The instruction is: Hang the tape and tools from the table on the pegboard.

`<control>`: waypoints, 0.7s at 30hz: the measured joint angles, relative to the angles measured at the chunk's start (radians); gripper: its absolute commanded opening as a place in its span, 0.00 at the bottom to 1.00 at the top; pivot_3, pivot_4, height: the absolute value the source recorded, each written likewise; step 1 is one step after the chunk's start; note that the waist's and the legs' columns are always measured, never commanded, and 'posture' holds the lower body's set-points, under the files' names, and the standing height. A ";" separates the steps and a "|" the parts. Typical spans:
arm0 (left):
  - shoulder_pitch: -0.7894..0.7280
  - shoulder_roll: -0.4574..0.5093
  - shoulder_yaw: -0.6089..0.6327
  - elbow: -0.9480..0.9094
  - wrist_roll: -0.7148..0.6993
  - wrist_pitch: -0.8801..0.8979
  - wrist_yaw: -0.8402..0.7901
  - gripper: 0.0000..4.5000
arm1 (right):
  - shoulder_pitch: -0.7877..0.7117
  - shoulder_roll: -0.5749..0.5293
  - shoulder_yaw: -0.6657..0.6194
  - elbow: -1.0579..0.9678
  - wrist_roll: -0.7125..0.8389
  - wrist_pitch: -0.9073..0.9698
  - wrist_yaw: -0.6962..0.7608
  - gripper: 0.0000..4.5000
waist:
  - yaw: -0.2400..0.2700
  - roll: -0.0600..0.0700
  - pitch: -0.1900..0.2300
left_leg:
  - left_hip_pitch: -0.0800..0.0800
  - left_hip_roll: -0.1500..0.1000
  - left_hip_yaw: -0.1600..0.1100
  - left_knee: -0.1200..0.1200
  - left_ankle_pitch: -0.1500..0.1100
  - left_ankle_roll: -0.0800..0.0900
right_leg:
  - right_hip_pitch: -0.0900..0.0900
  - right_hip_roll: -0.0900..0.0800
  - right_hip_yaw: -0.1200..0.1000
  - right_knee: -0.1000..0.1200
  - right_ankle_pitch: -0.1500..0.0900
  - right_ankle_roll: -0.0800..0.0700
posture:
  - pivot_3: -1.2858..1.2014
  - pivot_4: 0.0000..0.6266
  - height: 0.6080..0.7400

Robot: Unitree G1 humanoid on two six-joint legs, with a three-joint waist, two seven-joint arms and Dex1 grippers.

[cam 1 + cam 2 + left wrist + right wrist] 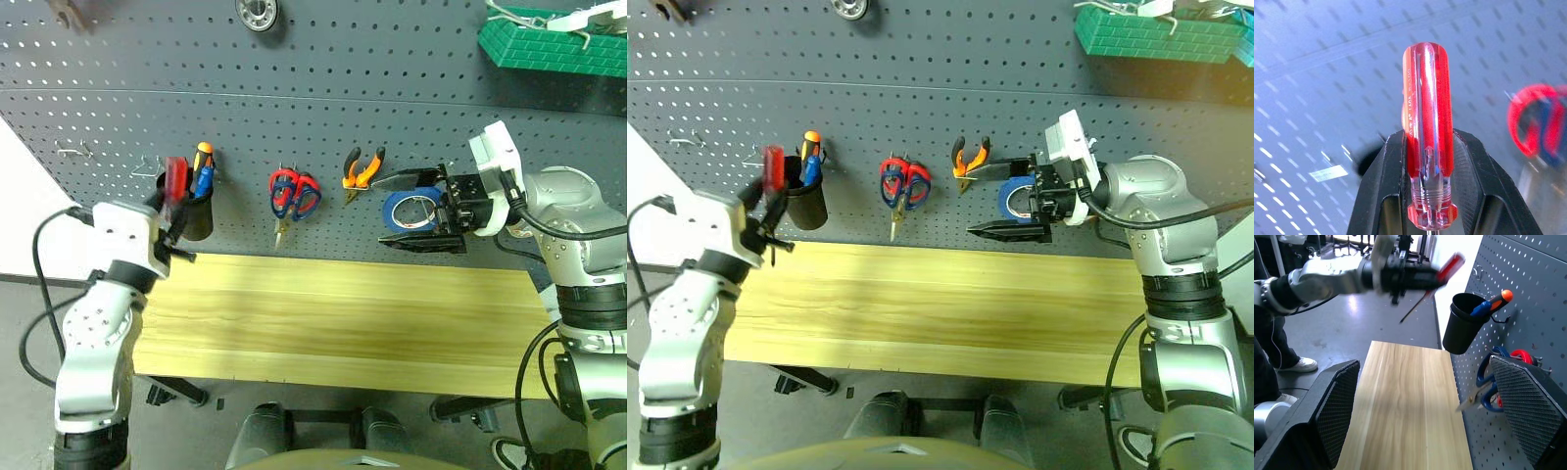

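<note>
Left tool [1429, 161]: ribbed black fingers clamped on the translucent red, fluted handle of the screwdriver [1428, 127], held just beside the black cup [196, 217] on the pegboard [323, 59]; right tool [413, 209]: jaws spread wide, gripping nothing, in front of the blue roll [411, 209]; dark grey perforated pegboard also carries red-handled scissors [292, 196] and orange-and-black pliers [361, 169], between cup and roll; below the cup, the smooth, grained yellowish wood table [343, 323]; grey floor beyond.

Red-handled screwdriver [1428, 132] upright by pegboard [323, 117]; orange pliers [361, 170] hang there
</note>
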 measured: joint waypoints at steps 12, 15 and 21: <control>-0.559 0.072 -0.059 0.055 -0.005 0.271 0.108 0.20 | -0.001 0.005 -0.015 0.000 0.029 0.027 -0.043 1.00 | 0.000 -0.001 -0.006 | 0.007 -0.001 -0.002 0.000 0.001 -0.001 | 0.010 0.002 -0.003 -0.003 0.002 0.003 | 0.57 0.01 1.00; -0.562 0.049 -0.087 0.162 0.026 0.236 0.123 0.20 | -0.001 0.008 -0.015 -0.001 0.030 0.027 -0.057 1.00 | -0.001 -0.001 -0.006 | 0.013 0.001 -0.002 -0.001 0.001 -0.001 | 0.015 0.004 -0.002 -0.003 0.001 0.002 | 0.57 0.02 1.00; -0.512 0.016 -0.122 0.375 0.090 0.073 0.123 0.20 | 0.014 0.005 -0.020 -0.019 0.031 0.029 -0.081 1.00 | -0.002 0.000 -0.007 | 0.014 0.002 -0.002 -0.001 0.001 -0.001 | 0.015 0.006 -0.001 -0.003 0.001 -0.001 | 0.56 0.03 1.00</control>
